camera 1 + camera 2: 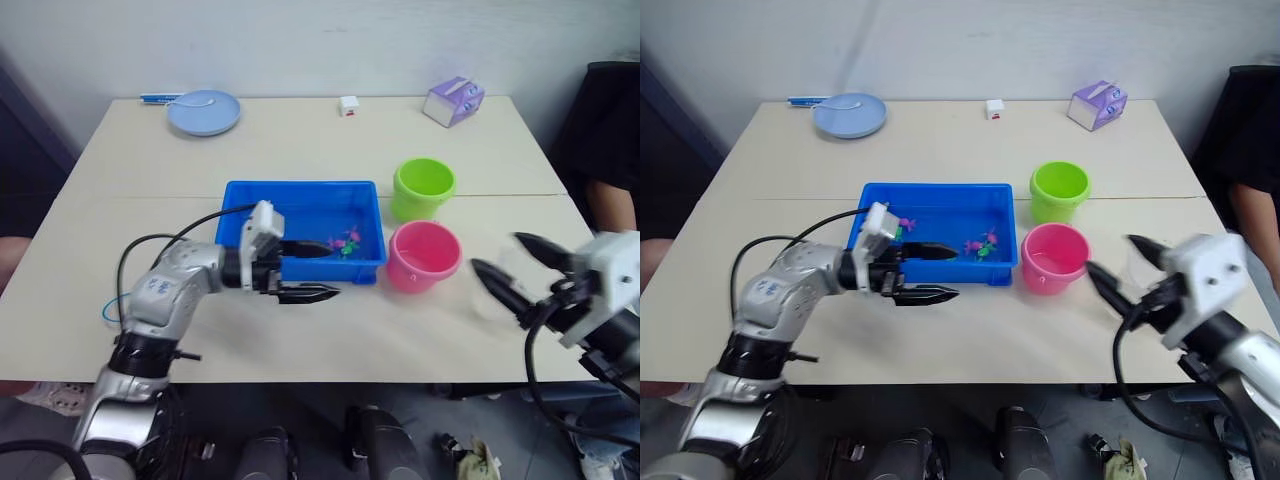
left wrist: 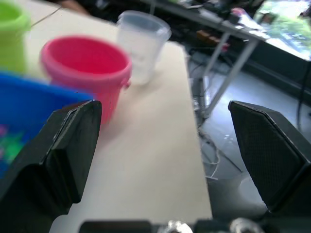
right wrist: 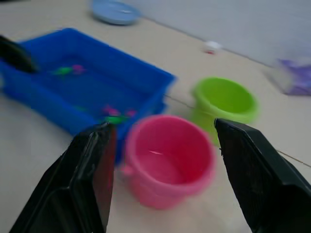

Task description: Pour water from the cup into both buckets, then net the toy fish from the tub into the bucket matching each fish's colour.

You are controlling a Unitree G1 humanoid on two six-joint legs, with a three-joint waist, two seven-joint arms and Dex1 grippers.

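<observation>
left hand (image 1: pixel 306 272), released, at the tub's (image 1: pixel 300 190) near rim; right hand (image 1: pixel 510 267), released, in the air; the cup (image 2: pixel 142 44) standing on the surface (image 1: pixel 300 140) beside the pink bucket (image 1: pixel 423 256); green bucket (image 1: pixel 422 187) behind.

We seem to be in a lab or workshop room rather than a home. The pale work table (image 1: pixel 300 150) stands against a plain white wall (image 1: pixel 300 40), and loose cables (image 2: pixel 214 145) trail over the grey floor (image 2: pixel 272 102) beyond the table's right end. There the left wrist view also shows metal-legged benches (image 2: pixel 228 53) crowded with equipment. At the far right a seated person (image 1: pixel 610 200) is beside the table.
</observation>
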